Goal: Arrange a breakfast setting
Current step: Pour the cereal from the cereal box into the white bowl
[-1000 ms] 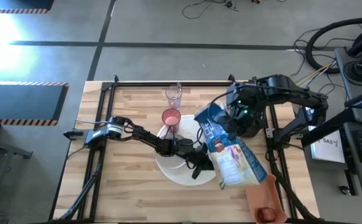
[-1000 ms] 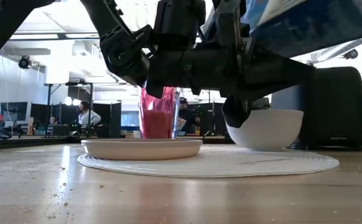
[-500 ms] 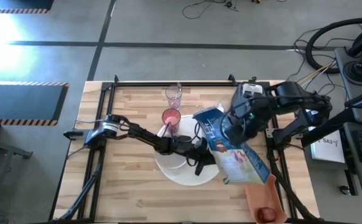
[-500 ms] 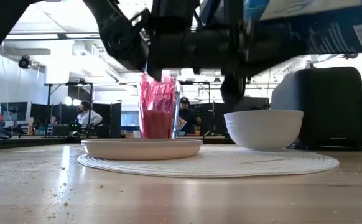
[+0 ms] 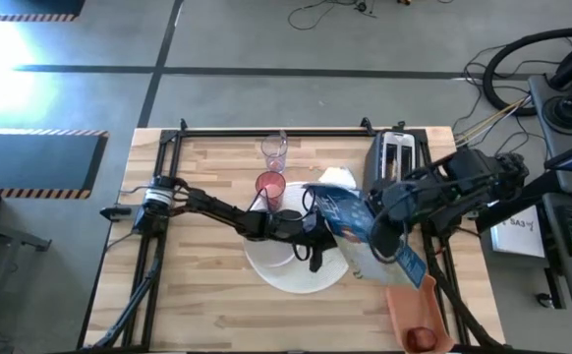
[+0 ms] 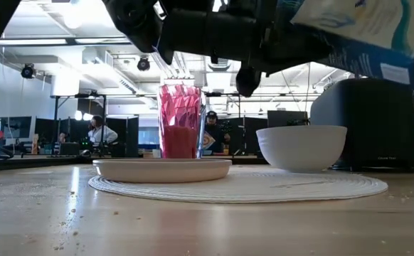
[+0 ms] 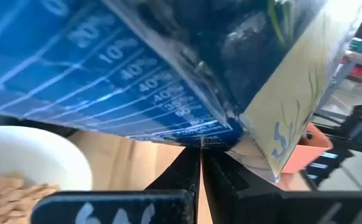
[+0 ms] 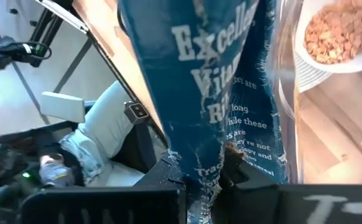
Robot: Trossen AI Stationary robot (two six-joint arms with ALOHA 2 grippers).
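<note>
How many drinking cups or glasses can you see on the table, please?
2: a pink tumbler beside the large white placemat, and a clear glass just beyond it, toward the table's far edge. None appear hidden.

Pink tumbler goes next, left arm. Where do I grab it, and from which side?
Probably take the pink tumbler across its upper wall, coming in level from the left. It stands upright; the clear glass crowds it behind, the plate lies in front, and the right gripper holds the cereal box on the other side.
</note>
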